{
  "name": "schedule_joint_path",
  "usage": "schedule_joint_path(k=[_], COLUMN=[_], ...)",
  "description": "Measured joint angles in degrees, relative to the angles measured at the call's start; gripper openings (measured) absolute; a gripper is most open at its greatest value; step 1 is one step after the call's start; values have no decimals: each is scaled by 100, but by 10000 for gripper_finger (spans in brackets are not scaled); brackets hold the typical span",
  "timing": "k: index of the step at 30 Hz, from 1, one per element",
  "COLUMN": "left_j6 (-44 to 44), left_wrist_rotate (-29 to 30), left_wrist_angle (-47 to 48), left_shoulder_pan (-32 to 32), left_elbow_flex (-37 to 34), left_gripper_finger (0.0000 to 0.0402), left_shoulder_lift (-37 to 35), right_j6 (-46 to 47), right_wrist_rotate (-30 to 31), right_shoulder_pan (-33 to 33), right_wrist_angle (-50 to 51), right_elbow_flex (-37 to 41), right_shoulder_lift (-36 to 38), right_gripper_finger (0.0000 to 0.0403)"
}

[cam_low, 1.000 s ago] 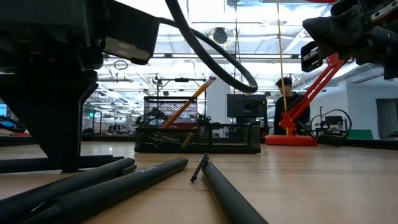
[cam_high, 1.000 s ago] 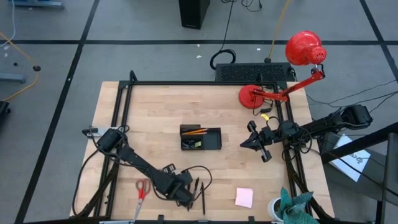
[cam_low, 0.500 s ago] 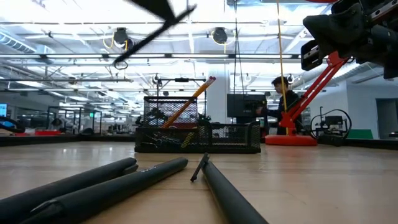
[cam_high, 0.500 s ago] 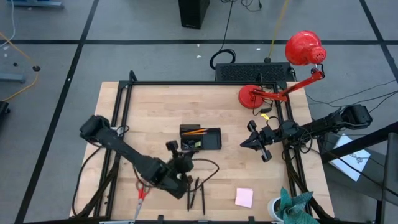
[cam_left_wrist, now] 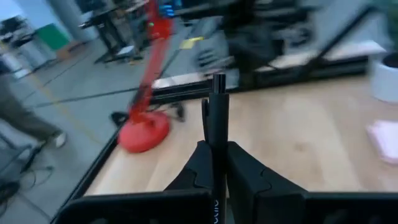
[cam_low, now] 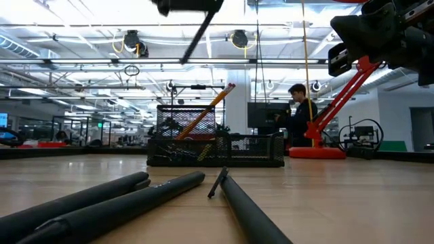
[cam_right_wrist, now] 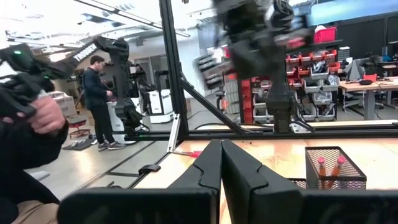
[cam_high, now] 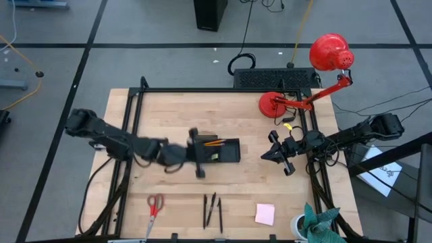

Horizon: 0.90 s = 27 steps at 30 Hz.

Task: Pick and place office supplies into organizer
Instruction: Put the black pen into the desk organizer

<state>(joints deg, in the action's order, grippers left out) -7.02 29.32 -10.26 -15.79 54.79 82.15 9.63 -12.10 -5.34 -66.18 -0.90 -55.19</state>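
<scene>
Left hand (cam_high: 198,156) clamps a black pen (cam_left_wrist: 218,118) above organizer (cam_high: 228,150) at frame centre — scissors (cam_high: 154,204), pens (cam_high: 212,210), sticky pad (cam_high: 264,214) remain lower down; right hand (cam_high: 268,155) shut, empty.

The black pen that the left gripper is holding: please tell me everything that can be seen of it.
The black pen is slim, dark and round-bodied, plastic by its look, with a blunt pale-rimmed end pointing away from the wrist. The left gripper is shut on it, fingers pressing both sides of its lower part. In the high view the pen is off the table, above the left part of the organizer. In the low view it hangs tilted high above the wood. Nothing else touches it.
</scene>
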Motion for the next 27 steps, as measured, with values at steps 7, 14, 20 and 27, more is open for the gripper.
schedule_joint_path(k=[7,14,20,27], left_j6=[245,290,461,526], left_wrist_rotate=[-983,-1361,-1659,-1740], left_wrist_angle=[-280,-662,-688,-1013], left_shoulder_pan=[855,1295,1489,1620], left_elbow_flex=[-730,-1102,-1430,-1711], left_gripper_finger=[17,20,14,21], left_shoulder_lift=[-149,2,25,189], right_j6=[-44,-28,-26,-65], right_wrist_rotate=[0,9,13,236], right_shoulder_pan=[0,0,0,3], right_wrist_angle=[3,-2,-34,-43], right_elbow_flex=[-1,1,1,0], right_shoulder_lift=[1,-1,-1,-1], right_gripper_finger=[4,4,4,4])
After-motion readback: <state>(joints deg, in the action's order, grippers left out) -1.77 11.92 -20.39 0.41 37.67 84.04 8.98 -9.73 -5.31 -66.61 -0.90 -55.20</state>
